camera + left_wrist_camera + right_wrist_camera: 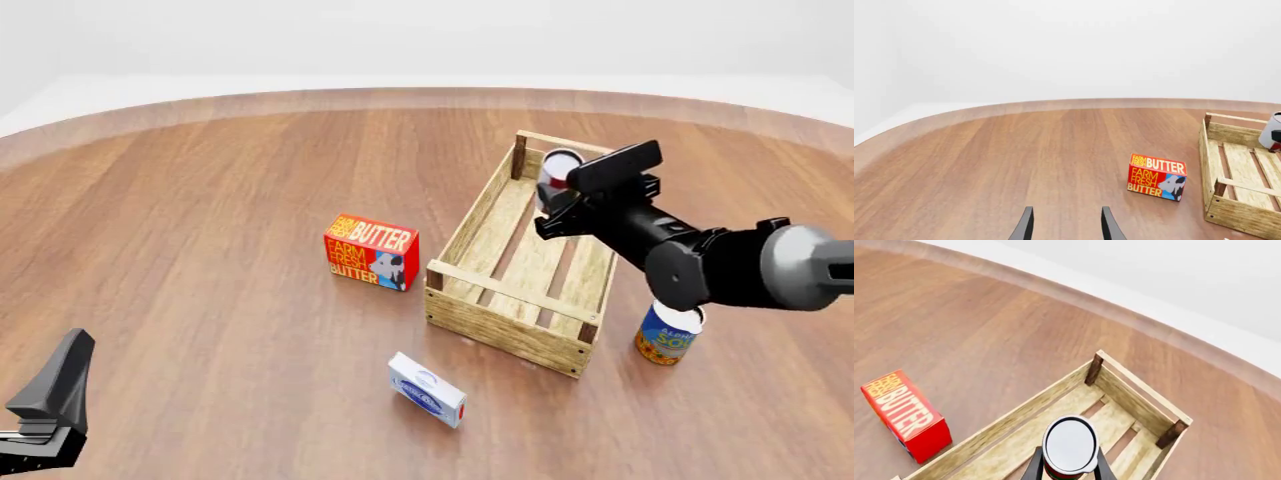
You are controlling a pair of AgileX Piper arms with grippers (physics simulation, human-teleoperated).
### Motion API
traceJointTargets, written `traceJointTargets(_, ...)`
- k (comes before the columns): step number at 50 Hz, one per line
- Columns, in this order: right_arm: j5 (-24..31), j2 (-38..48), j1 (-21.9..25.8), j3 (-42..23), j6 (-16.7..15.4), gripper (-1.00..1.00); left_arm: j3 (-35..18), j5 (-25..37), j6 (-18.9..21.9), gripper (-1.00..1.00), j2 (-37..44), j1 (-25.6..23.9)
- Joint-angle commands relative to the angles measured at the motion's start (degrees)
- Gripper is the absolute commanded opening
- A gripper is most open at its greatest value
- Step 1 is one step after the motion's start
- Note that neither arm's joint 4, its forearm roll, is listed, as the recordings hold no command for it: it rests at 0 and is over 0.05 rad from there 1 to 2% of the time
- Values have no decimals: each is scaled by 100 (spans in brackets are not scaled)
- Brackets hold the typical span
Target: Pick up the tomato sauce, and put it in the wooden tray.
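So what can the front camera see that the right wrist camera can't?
Only the front view shows the blue-and-yellow can, the small white-and-blue box, the left hand and the right arm itself. Only the right wrist view looks straight down on the sauce can's silver top, held between the right hand's fingers over the slats. Both show the tray, the butter box and the table.

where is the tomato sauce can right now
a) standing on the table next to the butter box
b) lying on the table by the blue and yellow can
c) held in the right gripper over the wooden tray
c: the right gripper is shut on the tomato sauce can, above the far end of the wooden tray.
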Motion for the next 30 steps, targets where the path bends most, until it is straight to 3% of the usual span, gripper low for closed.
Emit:
traceJointTargets(1,-15,370,56,-285,111,-100,0,0,0,100,0,0)
traceJointTargets(30,65,971,98,-677,146,-100,0,0,0,100,0,0)
